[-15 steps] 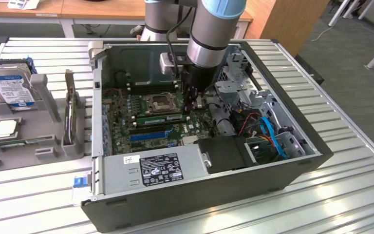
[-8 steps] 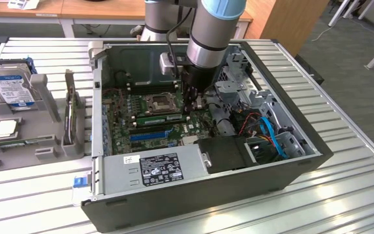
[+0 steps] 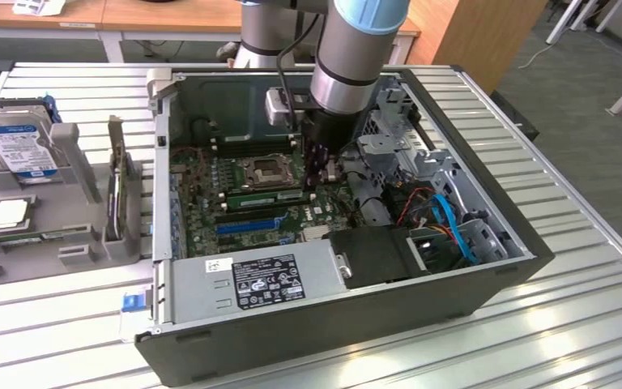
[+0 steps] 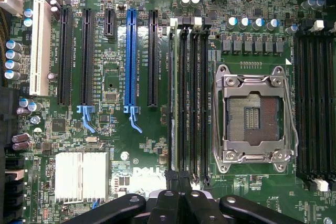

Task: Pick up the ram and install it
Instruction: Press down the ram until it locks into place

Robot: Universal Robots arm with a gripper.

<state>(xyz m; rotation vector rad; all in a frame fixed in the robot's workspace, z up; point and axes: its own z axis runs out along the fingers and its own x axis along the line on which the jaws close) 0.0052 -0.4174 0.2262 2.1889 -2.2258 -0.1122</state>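
In the exterior view, the open computer case (image 3: 343, 332) lay on its side on a slatted metal table (image 3: 581, 324), with the motherboard facing up. The arm came down from twelve o'clock into the case, and the gripper (image 3: 317, 180) hung low over the board near its middle, fingers drawn together. The ram (image 3: 262, 198), a thin green stick, sat on edge on the board at about nine o'clock of the fingertips, one end just beside them; whether they touched it could not be told. The empty CPU socket (image 3: 265, 168) lay at about twelve o'clock of the ram, and a blue slot (image 3: 249, 224) at six o'clock of it. The grey power supply (image 3: 252, 279) filled the case's six o'clock corner. Outside the case, at nine o'clock, a holder carried a hard drive (image 3: 14, 146) and a dark card (image 3: 120, 182) standing on edge

In the wrist view, the gripper (image 4: 179, 178) looked straight down on the board, its black fingers (image 4: 169, 182) closed against each other over one end of the memory slots beside the CPU socket (image 4: 254, 114). The ram (image 4: 171, 103) showed edge-on in the slot of that bank farthest from the socket, between it and the blue slot (image 4: 130, 61)
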